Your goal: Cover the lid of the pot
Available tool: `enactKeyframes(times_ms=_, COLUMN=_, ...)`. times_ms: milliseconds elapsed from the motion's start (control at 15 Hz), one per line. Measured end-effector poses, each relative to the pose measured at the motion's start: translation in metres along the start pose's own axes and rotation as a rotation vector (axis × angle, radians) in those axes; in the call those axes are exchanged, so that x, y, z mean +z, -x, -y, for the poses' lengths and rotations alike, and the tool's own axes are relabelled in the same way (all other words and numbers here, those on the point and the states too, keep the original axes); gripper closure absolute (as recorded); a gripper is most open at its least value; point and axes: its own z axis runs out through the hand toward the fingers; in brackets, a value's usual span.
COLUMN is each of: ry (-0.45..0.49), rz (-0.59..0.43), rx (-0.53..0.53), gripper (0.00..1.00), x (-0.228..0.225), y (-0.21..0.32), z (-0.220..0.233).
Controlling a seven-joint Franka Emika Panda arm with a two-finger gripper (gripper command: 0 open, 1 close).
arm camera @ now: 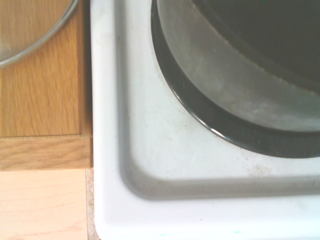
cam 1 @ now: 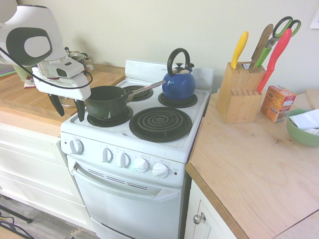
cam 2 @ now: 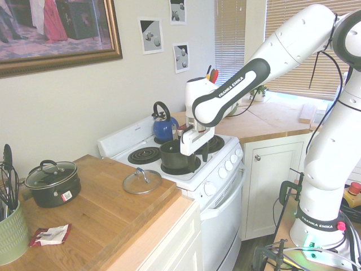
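Kitchen w/ a white electric stove [cam 1: 149,144] set between wooden countertops [cam 2: 101,214]. A dark green saucepan [cam 1: 105,101] is seated on the front coil burner nearest the arm's side, uncovered, its long silver handle [cam 1: 144,88] angled toward the blue kettle [cam 1: 178,82] on a rear burner. The glass lid [cam 2: 141,180] w/ metal rim and small knob is laid flat on the counter just beside the stove edge, apart from the saucepan; its rim is also caught in a corner of the wrist view [arm camera: 30,37]. The gripper [cam 1: 69,108] is pointed straight down over the stove's front corner, just beside the saucepan, fingers spread apart, nothing grasped. A small black two-handled pot [cam 2: 52,182] w/ its own lid is seen further along the counter. A knife block [cam 1: 240,89] is stood on the opposite counter.
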Motion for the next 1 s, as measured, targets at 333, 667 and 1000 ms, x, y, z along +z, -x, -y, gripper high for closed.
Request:
enactKeyframes(times_ms=333, ry=-0.030, rz=-0.031, rx=0.025, gripper=0.00, x=-0.016, y=0.001, z=0.016)
enactKeyframes(times_ms=667, ry=-0.092, rz=-0.065, rx=0.056, gripper=0.00, x=-0.062, y=0.027, z=0.083)
enactKeyframes(times_ms=1000, ry=-0.103, rz=-0.051, rx=0.093, gripper=0.00, x=-0.070, y=0.029, z=0.162)
